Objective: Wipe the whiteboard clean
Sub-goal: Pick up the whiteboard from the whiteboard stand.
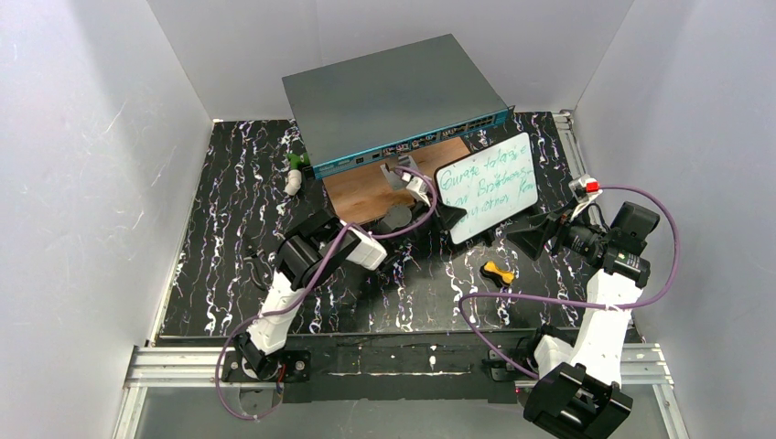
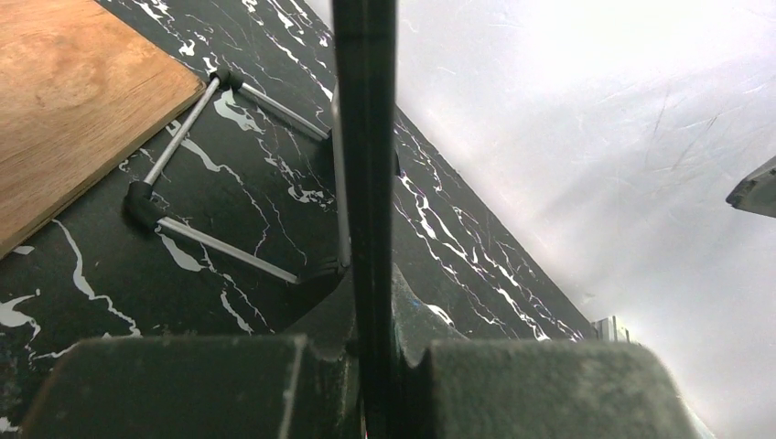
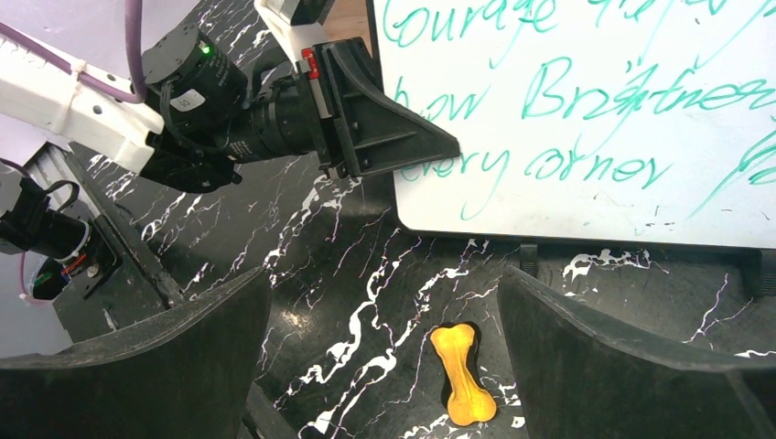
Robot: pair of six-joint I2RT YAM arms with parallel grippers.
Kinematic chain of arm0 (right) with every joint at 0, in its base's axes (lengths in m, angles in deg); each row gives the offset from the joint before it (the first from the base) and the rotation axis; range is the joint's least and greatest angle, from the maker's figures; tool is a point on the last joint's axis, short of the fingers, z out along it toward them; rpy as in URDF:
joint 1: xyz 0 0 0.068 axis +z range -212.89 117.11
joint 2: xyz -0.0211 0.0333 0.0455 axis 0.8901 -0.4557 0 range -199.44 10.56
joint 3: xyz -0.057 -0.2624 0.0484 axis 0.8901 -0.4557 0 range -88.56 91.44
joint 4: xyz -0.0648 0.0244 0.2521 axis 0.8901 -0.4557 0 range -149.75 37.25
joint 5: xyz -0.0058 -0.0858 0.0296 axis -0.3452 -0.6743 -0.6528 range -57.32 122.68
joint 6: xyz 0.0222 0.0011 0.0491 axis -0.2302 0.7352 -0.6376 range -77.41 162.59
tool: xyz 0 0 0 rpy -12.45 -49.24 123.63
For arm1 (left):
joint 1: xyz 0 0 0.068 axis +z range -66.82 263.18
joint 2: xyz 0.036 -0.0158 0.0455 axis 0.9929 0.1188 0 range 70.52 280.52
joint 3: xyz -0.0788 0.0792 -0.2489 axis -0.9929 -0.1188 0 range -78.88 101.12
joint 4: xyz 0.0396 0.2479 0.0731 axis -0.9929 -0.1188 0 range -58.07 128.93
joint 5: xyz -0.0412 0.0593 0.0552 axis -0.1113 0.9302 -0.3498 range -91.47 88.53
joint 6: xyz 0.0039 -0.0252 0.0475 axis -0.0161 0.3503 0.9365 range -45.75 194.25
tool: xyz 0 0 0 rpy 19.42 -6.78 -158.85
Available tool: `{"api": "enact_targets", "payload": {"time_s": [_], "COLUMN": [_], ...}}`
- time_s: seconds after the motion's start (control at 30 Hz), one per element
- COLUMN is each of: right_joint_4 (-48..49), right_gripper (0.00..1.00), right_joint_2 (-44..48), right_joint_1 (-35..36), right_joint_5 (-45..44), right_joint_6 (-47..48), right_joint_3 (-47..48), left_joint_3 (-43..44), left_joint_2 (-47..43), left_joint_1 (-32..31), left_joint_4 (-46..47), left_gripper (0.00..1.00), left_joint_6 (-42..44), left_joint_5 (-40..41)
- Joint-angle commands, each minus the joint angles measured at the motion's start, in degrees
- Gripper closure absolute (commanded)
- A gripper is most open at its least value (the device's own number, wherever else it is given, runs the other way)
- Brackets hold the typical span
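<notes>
Green handwriting covers the whiteboard (image 1: pixel 485 187), which stands propped on wire legs (image 2: pixel 210 242) at the far right of the table (image 1: pixel 229 274), just right of the wooden board (image 1: pixel 366 197). Your left gripper (image 1: pixel 450 216) is clamped on its left edge, probably to steady it against a wiping push. Your right gripper (image 1: pixel 535 236) hangs by the near edge, jaws wide and empty, above a yellow bone (image 1: pixel 497 273). You hold nothing to wipe with yet.
</notes>
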Motion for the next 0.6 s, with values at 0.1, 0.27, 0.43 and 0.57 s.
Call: {"api": "enact_targets", "payload": {"time_s": [0.1, 0.27, 0.43, 0.57], "right_joint_4": [-0.77, -0.84, -1.05, -1.17], "right_gripper": [0.02, 0.02, 0.02, 0.02], "right_joint_2": [0.4, 0.45, 0.47, 0.51], "right_joint_1": [-0.37, -0.37, -0.33, -0.35], "right_joint_5": [1.96, 2.13, 2.35, 2.79], "right_joint_6": [1.19, 1.3, 1.46, 1.64], "right_joint_3": [2.4, 2.35, 2.48, 2.48], "left_joint_3": [-2.13, -3.97, -6.08, -10.29], "left_joint_2": [-11.13, -13.73, -15.63, -17.94], "left_joint_1": [0.3, 0.34, 0.34, 0.51], "left_joint_4": [11.16, 11.81, 11.14, 11.8], "left_gripper": [1.0, 1.0, 1.0, 1.0], "left_joint_6": [0.1, -0.14, -0.18, -1.08], "left_joint_5": [2.46, 3.15, 2.81, 2.54]}}
